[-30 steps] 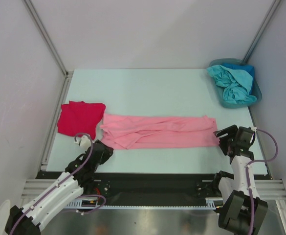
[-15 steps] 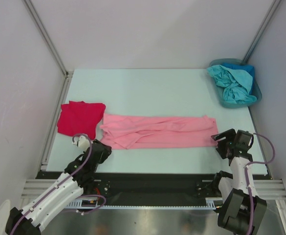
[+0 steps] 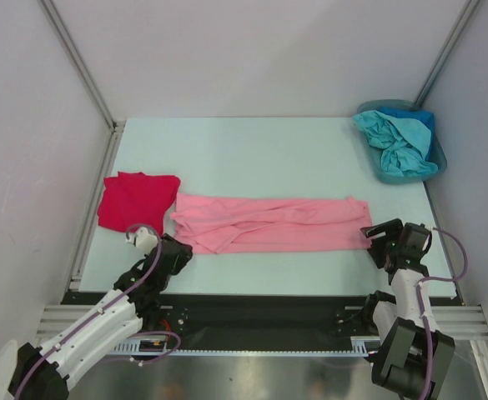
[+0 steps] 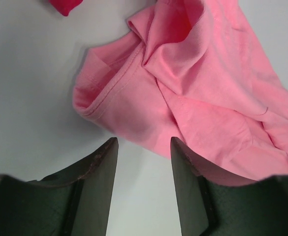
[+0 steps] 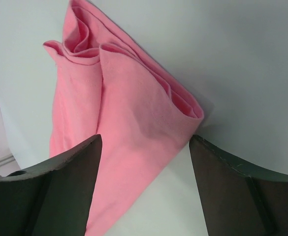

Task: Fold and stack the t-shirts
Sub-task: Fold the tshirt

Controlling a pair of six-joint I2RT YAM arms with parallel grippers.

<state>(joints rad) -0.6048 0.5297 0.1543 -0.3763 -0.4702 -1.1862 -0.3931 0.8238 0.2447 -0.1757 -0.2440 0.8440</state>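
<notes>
The pink t-shirt (image 3: 269,223) lies as a long band on the table (image 3: 252,150), its long axis running left to right. Its left end sits just ahead of the left gripper (image 4: 141,147). Its right end shows in the gap between the fingers of the right gripper (image 5: 144,142). The right gripper gapes wide, the left is about half open, and both hold nothing. Whether cloth touches any finger is unclear. The red t-shirt (image 3: 135,200) lies just left of the pink one.

Robotics lab test cell, white panel walls (image 3: 252,50), aluminium frame posts (image 3: 77,61), pale worktable (image 3: 252,154)
</notes>
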